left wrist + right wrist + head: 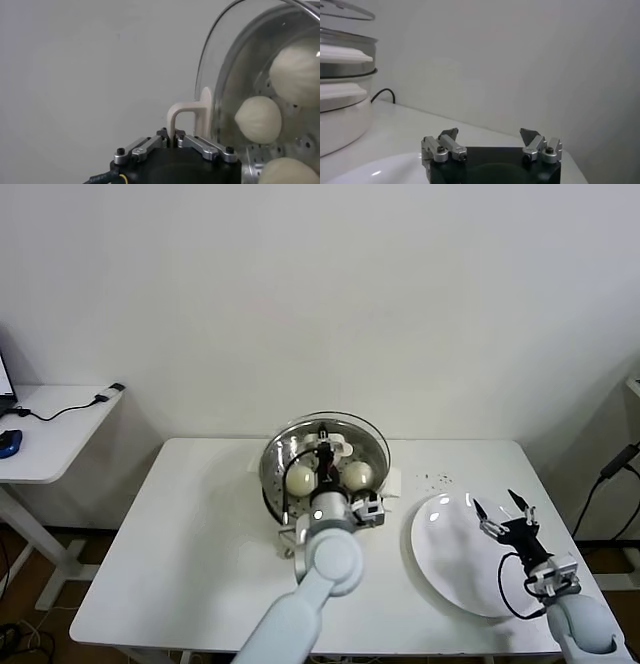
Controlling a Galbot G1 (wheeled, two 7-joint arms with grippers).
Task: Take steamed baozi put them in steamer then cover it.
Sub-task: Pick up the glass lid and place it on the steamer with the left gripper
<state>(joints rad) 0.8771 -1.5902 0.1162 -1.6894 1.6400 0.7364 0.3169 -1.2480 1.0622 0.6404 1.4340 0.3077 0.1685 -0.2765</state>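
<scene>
Left gripper (174, 136): fingers drawn together, clamped on the white handle (192, 116) of the cover (330, 427). Positioned over the steamer, arm reaching in from the near edge of the table.

Cover: transparent glass dome with metal rim, held above the steamer (278, 481); in the head view it overlaps the basket's far side. The rim stands clear of the basket, as the right wrist view shows.

Steamer: shiny steel basket on a white base, at the middle of the table, toward the far edge.

Steamed baozi (300, 478): cream-white buns inside the basket. Two show in the head view, either side of the gripper; three show through the glass in the left wrist view. Any further ones are hidden by the arm.

Right gripper (504, 511): fingers spread wide, holding nothing. Hovers above the white plate (448, 565) at the right of the table, well apart from the steamer.

Surface: white table (196, 536), with small dark specks near the far right corner.

Room: plain white wall behind. A white side desk (52, 436) to the left carries a cable and a blue mouse. Black cables hang at the right edge.
</scene>
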